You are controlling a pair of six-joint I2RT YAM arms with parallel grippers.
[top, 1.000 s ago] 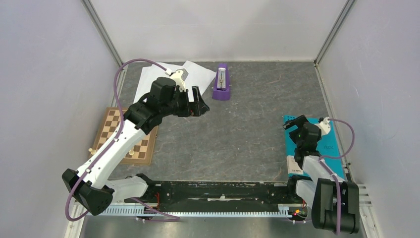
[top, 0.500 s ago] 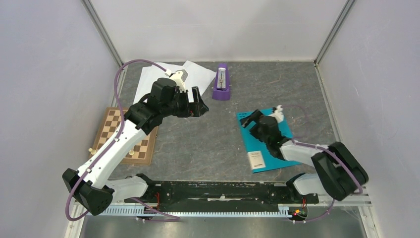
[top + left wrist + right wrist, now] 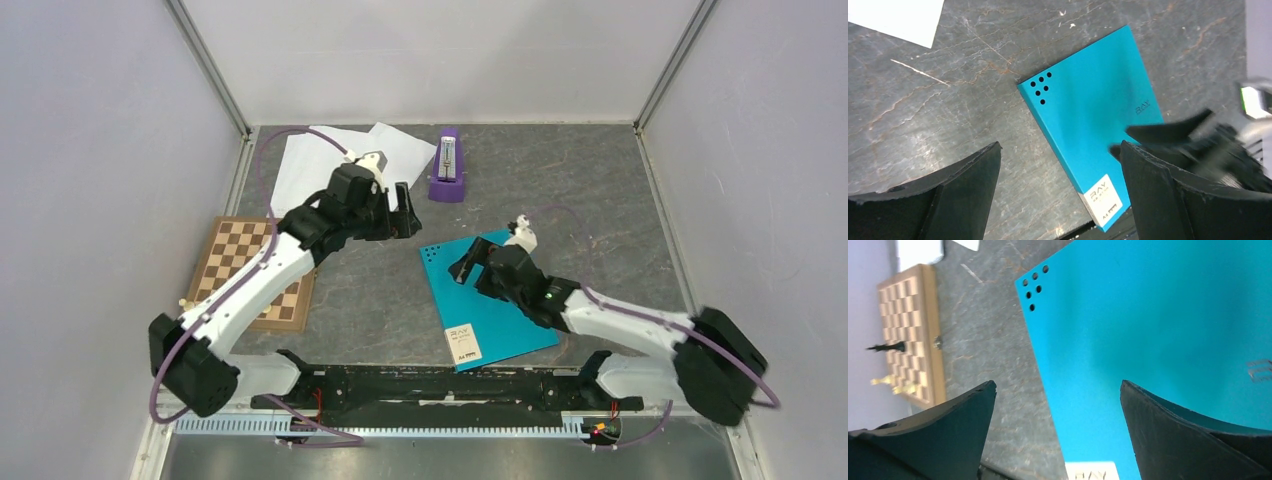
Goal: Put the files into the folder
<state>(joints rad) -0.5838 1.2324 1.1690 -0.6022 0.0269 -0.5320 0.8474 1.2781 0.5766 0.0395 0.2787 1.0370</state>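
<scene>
The folder lies shut and flat on the table right of centre, teal side up, with a white label at its near corner. My right gripper hovers open over the folder's far left part; in the right wrist view the folder fills the space beneath the open gripper. The files are white sheets fanned at the back left. My left gripper is open between the files and the folder; its view shows the folder below and one sheet corner.
A purple metronome stands at the back centre. A brown chessboard with a few pieces lies at the left edge, also seen in the right wrist view. Grey walls close in the table on three sides.
My right arm has swung left from the table's right edge, and the folder has slid left with it toward the centre, turning a little. My left arm has lowered slightly.
</scene>
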